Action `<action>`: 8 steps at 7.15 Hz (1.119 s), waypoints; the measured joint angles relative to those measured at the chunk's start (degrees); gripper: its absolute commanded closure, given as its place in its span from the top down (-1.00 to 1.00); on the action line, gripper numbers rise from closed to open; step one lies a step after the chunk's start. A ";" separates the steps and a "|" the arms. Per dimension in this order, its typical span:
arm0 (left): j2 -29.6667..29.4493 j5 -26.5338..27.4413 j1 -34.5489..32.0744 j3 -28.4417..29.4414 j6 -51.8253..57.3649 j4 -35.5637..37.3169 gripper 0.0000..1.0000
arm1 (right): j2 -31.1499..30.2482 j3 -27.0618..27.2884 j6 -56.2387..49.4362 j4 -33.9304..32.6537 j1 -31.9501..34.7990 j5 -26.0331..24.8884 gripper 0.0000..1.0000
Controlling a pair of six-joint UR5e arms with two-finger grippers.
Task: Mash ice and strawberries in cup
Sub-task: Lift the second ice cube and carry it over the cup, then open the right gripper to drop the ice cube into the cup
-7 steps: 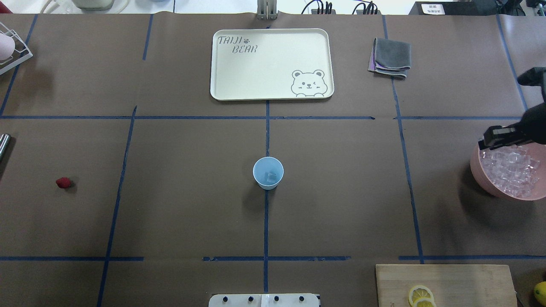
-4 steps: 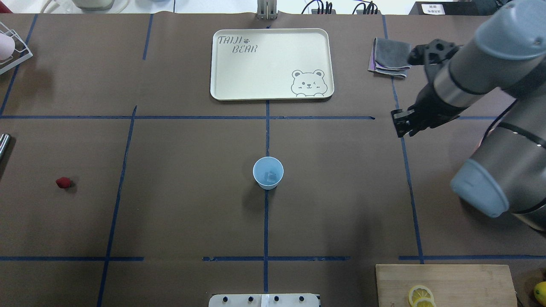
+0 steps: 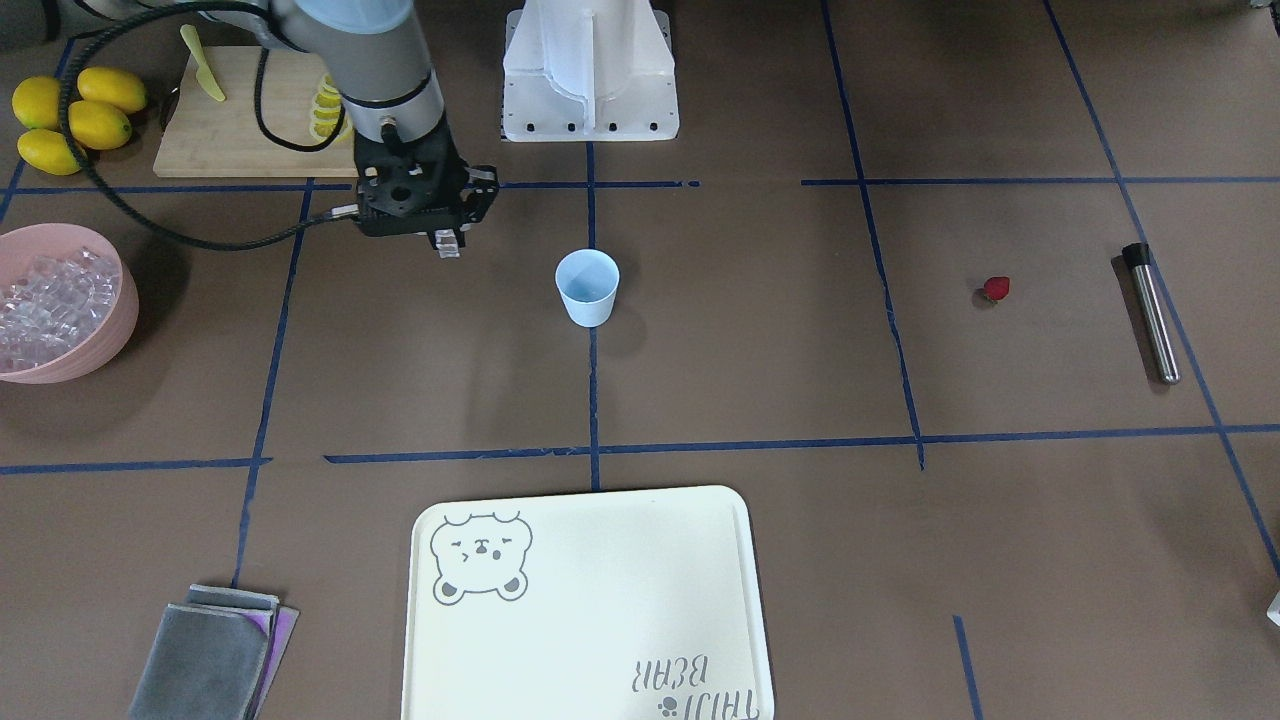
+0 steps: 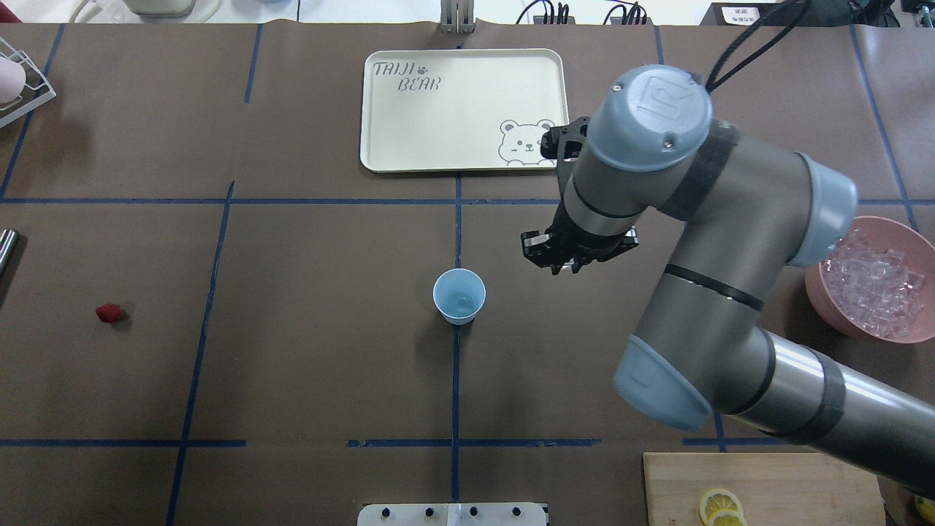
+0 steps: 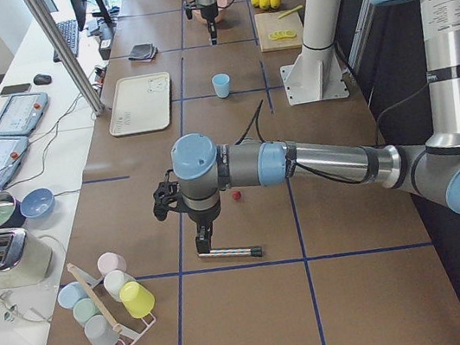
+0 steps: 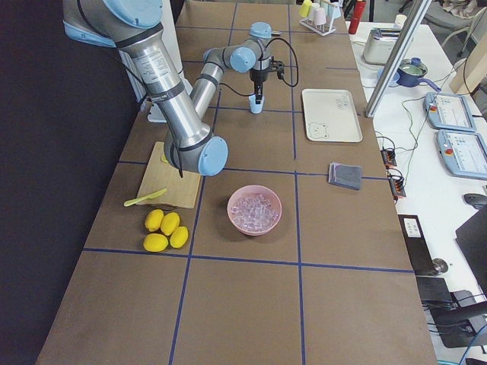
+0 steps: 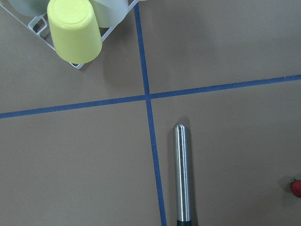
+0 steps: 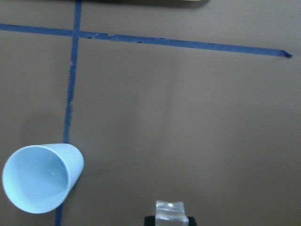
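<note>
Since the overhead frame 0.6 s back, our right gripper (image 4: 564, 264) has swung inward from beside the grey cloth (image 3: 215, 655). It is now just right of the cup (image 4: 459, 296), not yet over it. The strawberry (image 4: 109, 313) lies well apart on the left half. The pink bowl (image 4: 865, 334) of ice (image 4: 876, 285) sits at the right edge.

Front-facing: the jaws are closed on one clear ice cube (image 3: 447, 246), held above the table beside the cup and short of its rim. The muddler (image 3: 1150, 315) lies beyond the strawberry.

Exterior left: the left gripper (image 5: 204, 243) hovers over the muddler's silver end. We cannot tell how far its jaws stand apart, but they hold nothing.

Exterior right: the near arm's wrist seems to be directly above the cup, but depth is foreshortened, so we trust the overhead.

Left wrist: muddler below, strawberry at the right edge, yellow cup (image 7: 74, 30) at top left.

Right wrist: cube at low centre, cup mouth to the lower left.

Judgement: the step in hand is dropping ice into the cup. We should centre the cube over the mouth, come low, then release. The opening is small, and a cube striking the rim could bounce out or tip the light cup. Nothing stands near the cup and the tray (image 4: 453, 109) is well beyond it, so the sideways approach looks unobstructed.
</note>
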 measured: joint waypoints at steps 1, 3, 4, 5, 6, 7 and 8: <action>0.00 0.04 0.00 0.00 0.00 -0.03 1.00 | 2.31 -2.90 1.22 2.06 -1.73 -0.45 -1.00; 0.01 0.06 0.00 0.00 0.06 -0.17 1.00 | 6.36 -9.72 5.22 7.03 -4.19 -1.78 -1.00; 0.01 0.07 0.00 0.00 0.08 -0.23 1.00 | 8.65 -12.68 7.29 7.92 -5.17 -2.57 -1.00; 0.01 0.07 0.00 0.00 0.07 -0.25 1.00 | 10.22 -14.70 8.95 8.31 -6.04 -3.30 -1.00; 0.01 0.07 0.00 0.00 0.05 -0.26 1.00 | 11.00 -15.86 9.73 8.42 -6.62 -3.82 -0.98; 0.01 0.07 0.00 0.00 0.05 -0.27 1.00 | 11.28 -16.40 10.01 8.46 -6.90 -4.18 -0.85; 0.01 0.07 0.00 0.00 0.02 -0.27 1.00 | 11.33 -16.61 10.07 8.47 -6.99 -4.33 -0.37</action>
